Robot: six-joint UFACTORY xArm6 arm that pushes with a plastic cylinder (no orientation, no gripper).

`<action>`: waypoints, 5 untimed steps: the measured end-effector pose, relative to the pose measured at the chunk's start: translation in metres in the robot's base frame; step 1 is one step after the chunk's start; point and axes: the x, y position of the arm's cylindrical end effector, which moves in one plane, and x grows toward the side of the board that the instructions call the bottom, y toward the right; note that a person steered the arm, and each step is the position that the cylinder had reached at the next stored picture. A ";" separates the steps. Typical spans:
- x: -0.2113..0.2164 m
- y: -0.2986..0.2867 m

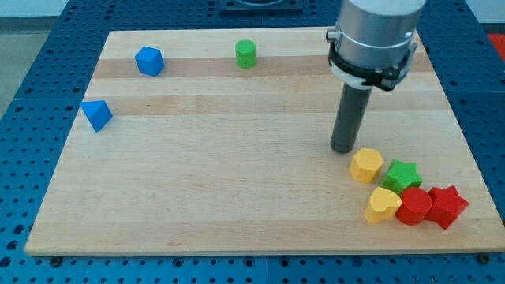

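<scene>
Rod-only end effector, no jaws to open or close; tip (342,148) sits just beside yellow hexagonal block (367,166), so a glancing push risks scattering the touching green star (403,174).

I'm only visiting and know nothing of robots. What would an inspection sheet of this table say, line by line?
Surface: wooden board on blue perforated table.
Things: my tip stands just up-left of the yellow hexagonal block, not clearly touching; green star, yellow heart, red block, red star clustered beside it.
Clutter: two blue blocks, green cylinder far off.
Claw: none fitted.
Cables: nothing seen.
Surroundings: grey floor at top left, something red at the top right edge, a dark fitting at the table's back edge.
</scene>
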 end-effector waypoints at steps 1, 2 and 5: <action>0.034 0.007; 0.050 0.008; 0.057 -0.026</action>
